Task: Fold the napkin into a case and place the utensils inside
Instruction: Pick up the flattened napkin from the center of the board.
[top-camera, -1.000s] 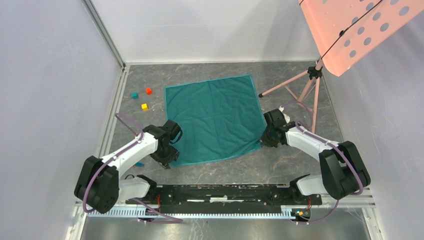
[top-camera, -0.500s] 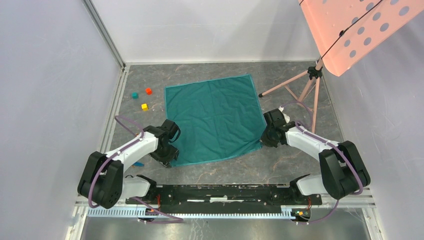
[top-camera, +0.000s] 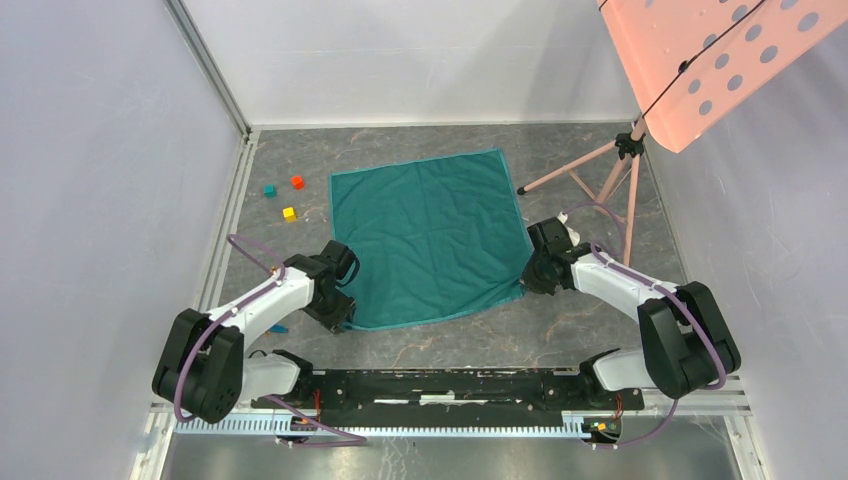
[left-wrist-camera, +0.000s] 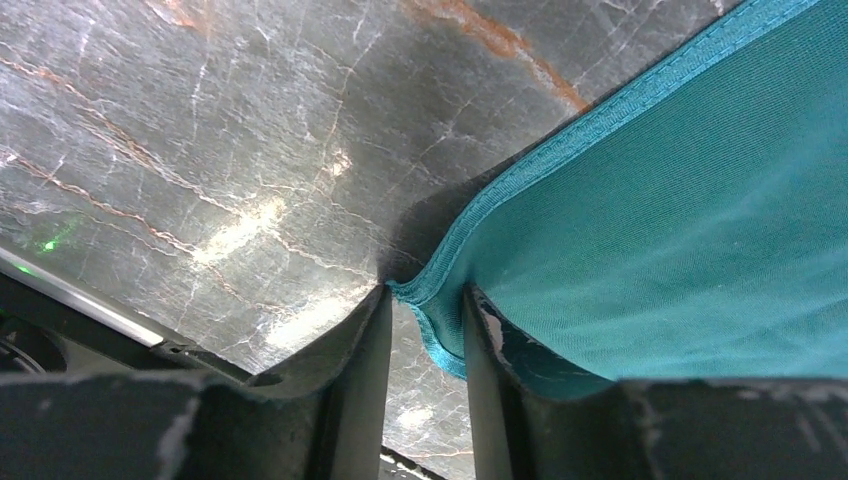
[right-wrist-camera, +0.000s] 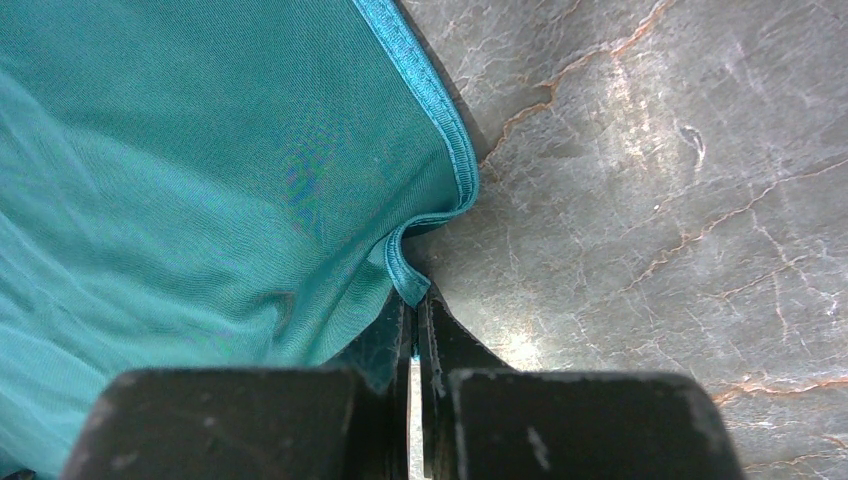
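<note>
The teal-green napkin (top-camera: 430, 235) lies spread flat on the dark marble table, not folded into a case. My left gripper (top-camera: 340, 315) is at its near-left corner. In the left wrist view the jaws (left-wrist-camera: 425, 295) stand apart with the napkin's (left-wrist-camera: 680, 220) hemmed corner between them. My right gripper (top-camera: 528, 280) is at the near-right corner. In the right wrist view it (right-wrist-camera: 415, 295) is shut on the napkin's (right-wrist-camera: 200, 180) hem, which puckers up. A bit of the blue utensil (top-camera: 279, 327) shows under my left arm. The gold spoon is hidden.
Small red (top-camera: 297, 182), teal (top-camera: 269, 190) and yellow (top-camera: 289, 213) cubes lie left of the napkin. A pink tripod stand (top-camera: 600, 175) with a perforated pink board (top-camera: 710, 60) is at the back right. White walls enclose the table.
My left arm has shifted slightly, settling the gripper onto the napkin's near-left corner. The right arm and the napkin have not moved.
</note>
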